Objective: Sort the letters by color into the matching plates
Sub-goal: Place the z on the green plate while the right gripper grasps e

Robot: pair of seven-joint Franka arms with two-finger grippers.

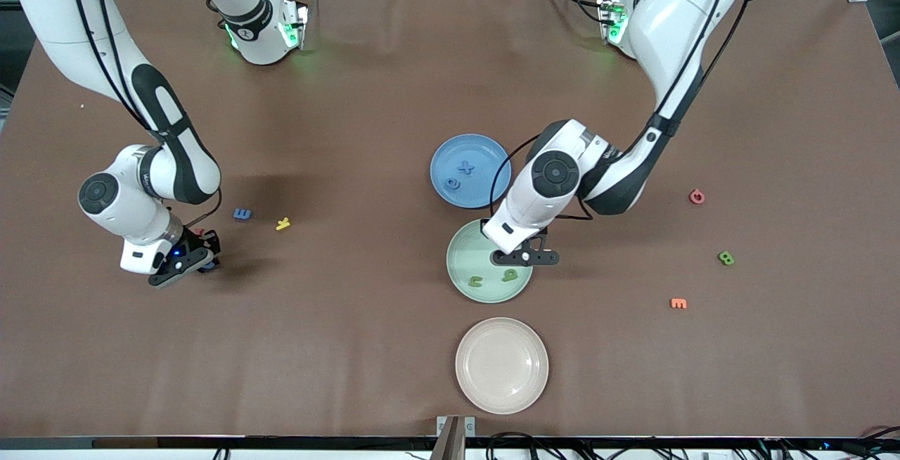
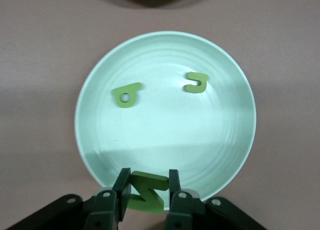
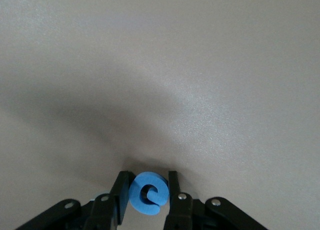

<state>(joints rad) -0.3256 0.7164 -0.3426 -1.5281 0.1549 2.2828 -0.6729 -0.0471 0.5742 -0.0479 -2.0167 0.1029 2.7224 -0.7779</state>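
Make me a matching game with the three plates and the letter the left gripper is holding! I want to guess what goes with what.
Things:
1. blue plate
2. green plate
3. beige plate
4. green letter in the left gripper

Places or states:
A. holds nothing
B. hangs over the green plate's rim
C. holds two blue letters
D. holds two green letters

Pairs: 1-C, 2-D, 3-A, 4-B
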